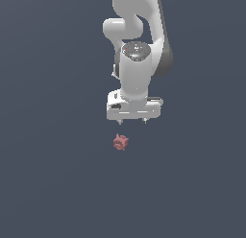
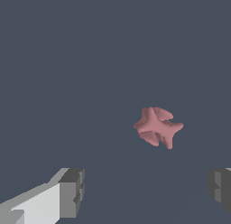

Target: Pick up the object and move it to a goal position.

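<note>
The object (image 1: 120, 142) is a tiny pinkish-red knobby lump with short protrusions, lying on the dark grey surface. It also shows in the wrist view (image 2: 157, 126). My white gripper (image 1: 133, 121) hangs above it, a little toward the exterior view's right, and does not touch it. The jaws stand wide apart and empty. In the wrist view my gripper (image 2: 146, 189) shows two grey fingertips (image 2: 72, 191), and the object lies beyond the gap between them, nearer the one at the frame's edge.
A plain dark grey surface (image 1: 48, 184) fills both views. The white arm (image 1: 137, 45) rises above the gripper to the top of the exterior view.
</note>
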`<state>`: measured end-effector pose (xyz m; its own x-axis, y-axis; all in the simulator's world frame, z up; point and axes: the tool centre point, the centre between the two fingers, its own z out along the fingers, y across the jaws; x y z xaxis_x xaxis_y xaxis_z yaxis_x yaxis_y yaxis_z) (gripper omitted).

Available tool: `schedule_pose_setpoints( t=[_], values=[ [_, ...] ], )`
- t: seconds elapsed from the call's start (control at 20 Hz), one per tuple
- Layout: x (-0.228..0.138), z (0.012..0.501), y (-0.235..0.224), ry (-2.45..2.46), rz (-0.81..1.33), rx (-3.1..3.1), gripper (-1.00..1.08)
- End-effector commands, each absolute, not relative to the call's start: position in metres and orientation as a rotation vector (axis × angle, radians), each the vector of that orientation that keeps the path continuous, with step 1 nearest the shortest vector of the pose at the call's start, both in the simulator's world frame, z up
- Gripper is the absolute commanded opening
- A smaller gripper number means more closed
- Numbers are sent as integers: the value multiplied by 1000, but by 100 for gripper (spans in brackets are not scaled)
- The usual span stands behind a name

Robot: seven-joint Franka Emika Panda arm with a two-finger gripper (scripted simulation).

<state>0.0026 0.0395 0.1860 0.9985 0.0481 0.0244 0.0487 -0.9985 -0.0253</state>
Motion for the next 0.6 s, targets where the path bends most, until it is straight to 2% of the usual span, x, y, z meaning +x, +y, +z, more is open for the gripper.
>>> schedule_pose_setpoints(
  t=[0.0, 0.55],
  values=[
    [3, 186, 40, -75, -37, -3115, 100],
    [-5, 186, 77, -206, -19, -3114, 100]
  ],
)
